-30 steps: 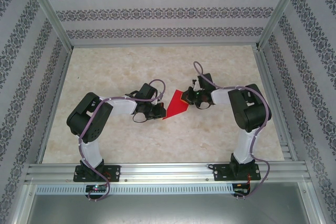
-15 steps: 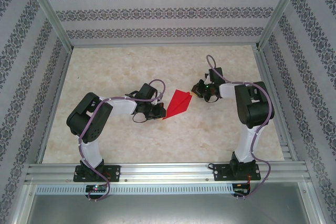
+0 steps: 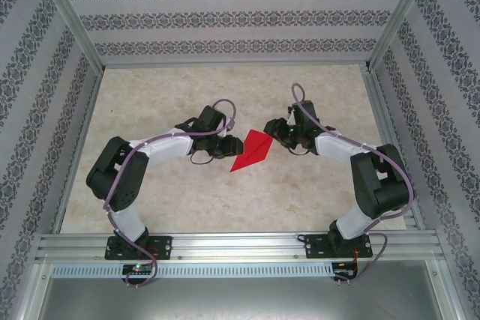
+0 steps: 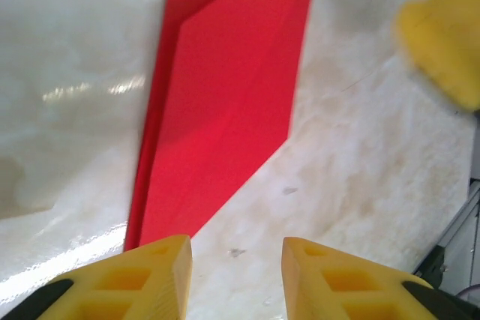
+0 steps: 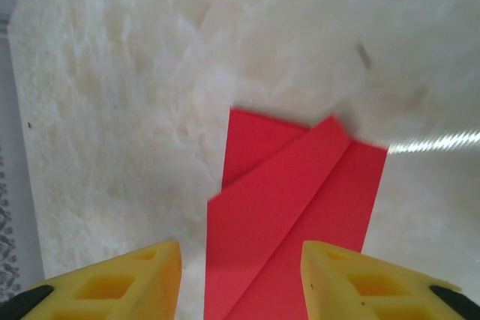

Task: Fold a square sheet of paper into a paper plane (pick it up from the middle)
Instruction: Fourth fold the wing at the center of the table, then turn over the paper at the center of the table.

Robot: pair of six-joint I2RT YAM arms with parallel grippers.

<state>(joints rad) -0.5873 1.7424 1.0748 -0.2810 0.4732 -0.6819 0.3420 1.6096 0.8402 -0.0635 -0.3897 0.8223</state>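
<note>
Left gripper (image 4: 236,249), spread and empty, hovers low; the red paper plane (image 4: 225,88) lies flat on the bench (image 4: 360,148), just ahead of its left finger. Right gripper (image 5: 240,256), also spread and empty, faces it from the far side, the plane running out between its fingers. Both have likely released to leave the crease undisturbed. A second earlier both were pressed shut, the right one covering the plane's corner.

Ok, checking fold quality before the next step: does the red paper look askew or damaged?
The paper plane has an uneven blunt end: its folded layers stop at different lines, one corner poking out. No tears visible.
</note>
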